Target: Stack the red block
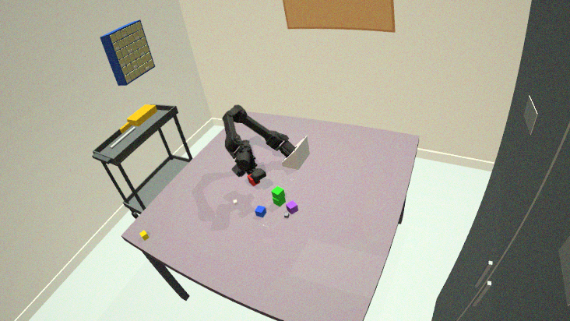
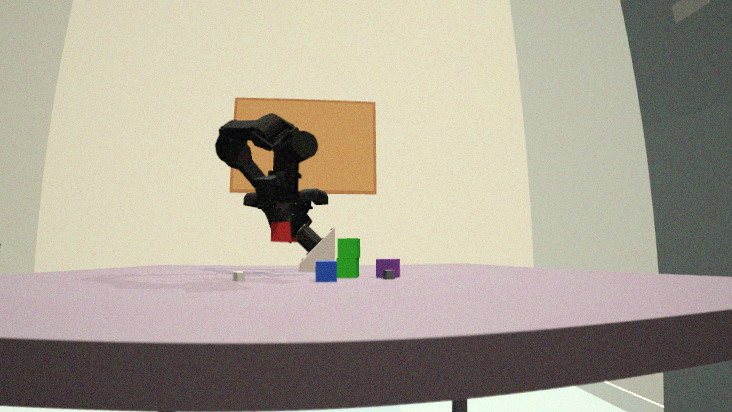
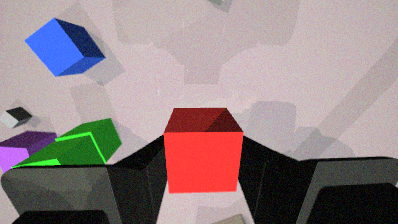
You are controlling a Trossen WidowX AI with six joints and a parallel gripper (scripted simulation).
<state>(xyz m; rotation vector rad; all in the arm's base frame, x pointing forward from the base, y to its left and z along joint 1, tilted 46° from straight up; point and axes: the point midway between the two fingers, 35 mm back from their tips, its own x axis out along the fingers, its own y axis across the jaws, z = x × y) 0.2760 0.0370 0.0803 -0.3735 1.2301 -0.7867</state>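
Mauve table, dark-edged, in a cream-walled room; black-railed cart, its top tray bearing a yellow object; black gripper, closed on red block, raised above the table, near the upright green tower

A black gripper is holding a bright red block between its two fingers, with a pale, shadow-marked surface spreading out beneath. To the left, a stack of green blocks is standing partly behind the gripper's left-hand side in the view, with a purple block and a small grey cube sitting near it. Farther off on the left, a blue block is lying well apart from the red one.
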